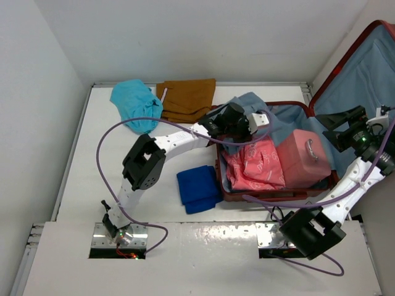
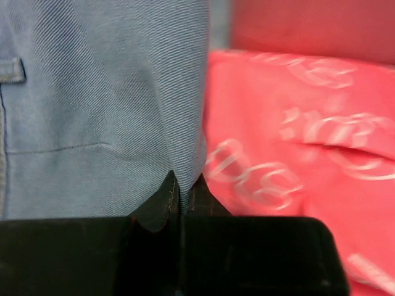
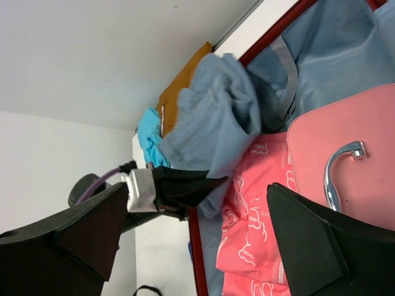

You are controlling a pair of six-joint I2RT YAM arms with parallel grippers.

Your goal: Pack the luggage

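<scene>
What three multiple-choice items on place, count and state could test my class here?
1. Where is the pink case? A on a chair; B inside the luggage; C on the floor.
2. How many fabric items lie on the table outside the luggage? A one; B five; C three.
3. The left gripper is: A shut on the denim garment; B open; C out of view.
Key: B, it sits in the open shell; C, teal cloth, brown garment, dark blue towel; A, it pinches the denim.
</scene>
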